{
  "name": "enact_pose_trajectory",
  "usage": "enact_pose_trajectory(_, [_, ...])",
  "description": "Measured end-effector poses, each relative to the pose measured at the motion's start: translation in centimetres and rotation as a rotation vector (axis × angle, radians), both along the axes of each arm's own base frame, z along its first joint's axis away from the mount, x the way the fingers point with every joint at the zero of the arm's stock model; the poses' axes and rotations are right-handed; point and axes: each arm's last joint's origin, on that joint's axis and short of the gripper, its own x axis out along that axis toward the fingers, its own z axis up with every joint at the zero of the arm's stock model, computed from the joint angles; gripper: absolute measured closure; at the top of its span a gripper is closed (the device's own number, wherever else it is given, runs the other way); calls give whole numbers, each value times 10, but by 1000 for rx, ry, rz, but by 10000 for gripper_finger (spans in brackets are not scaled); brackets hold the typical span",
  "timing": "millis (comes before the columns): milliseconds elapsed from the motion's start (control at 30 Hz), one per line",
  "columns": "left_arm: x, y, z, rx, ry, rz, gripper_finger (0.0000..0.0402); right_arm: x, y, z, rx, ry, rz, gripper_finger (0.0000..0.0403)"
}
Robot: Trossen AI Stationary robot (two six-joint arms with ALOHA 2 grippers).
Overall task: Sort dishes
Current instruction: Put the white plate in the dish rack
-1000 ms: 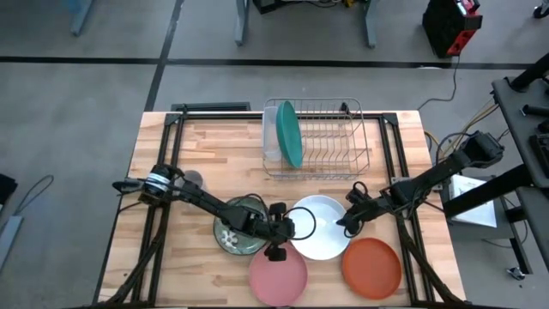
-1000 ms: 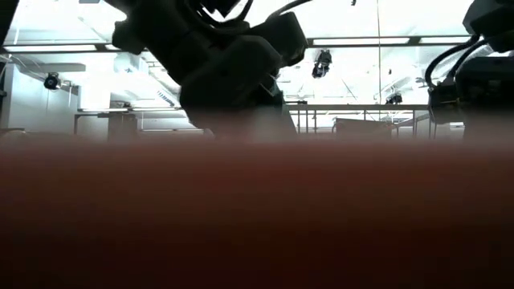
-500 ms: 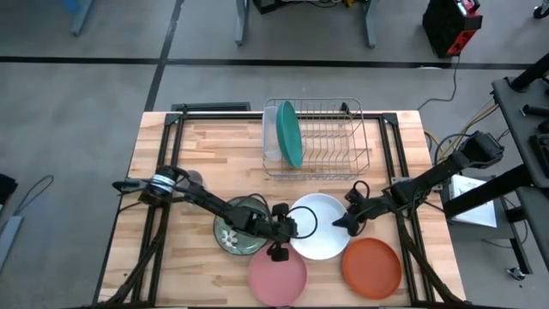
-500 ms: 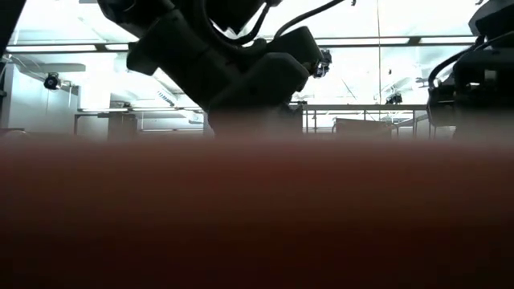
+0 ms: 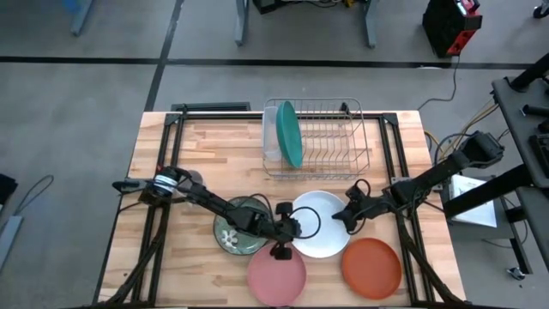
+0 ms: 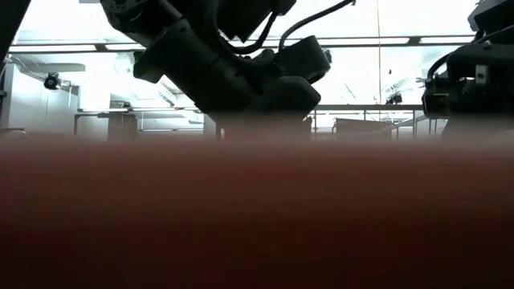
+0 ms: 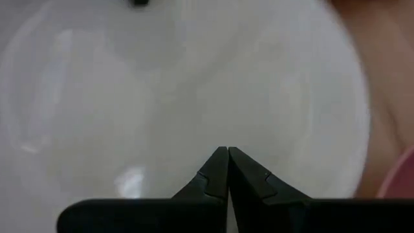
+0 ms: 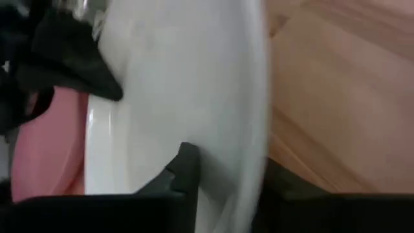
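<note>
Right gripper [image 5: 346, 218] straddles white bowl [image 5: 319, 225] rim — left gripper [image 5: 294, 227] apparently closed opposite.

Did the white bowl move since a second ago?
Yes. The white bowl has slid a little toward the dish rack, away from the pink plate, with both pincers at its rim.

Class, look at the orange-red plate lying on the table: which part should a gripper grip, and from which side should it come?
Probably the rim. The orange-red plate lies flat near the table's front edge, so only its raised edge offers a two-finger hold. Its right side looks best: that is where the right arm reaches in, while the white bowl sits close on the far-left side.
</note>
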Motion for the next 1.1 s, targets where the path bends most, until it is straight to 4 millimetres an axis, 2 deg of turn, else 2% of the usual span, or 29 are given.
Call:
enact_pose_trajectory(67, [3, -1, 6, 17, -19, -19, 401, 1, 0, 2, 9, -19, -23, 360])
enact_pose_trajectory(300, [8, -2, 26, 52, -64, -52, 401, 4, 1, 7, -55, -43, 41, 361])
enact_pose_trajectory(433, [6, -1, 46, 59, -114, -66, 401, 6, 3, 15, -102, -72, 83, 362])
enact_pose_trajectory(900, [-11, 2, 134, 48, -371, -90, 401, 23, 9, 69, -499, -15, 238, 365])
enact_pose_trajectory(1100, [-22, 8, 160, 35, -417, 24, 389, 26, 14, 90, -657, -9, 328, 365])
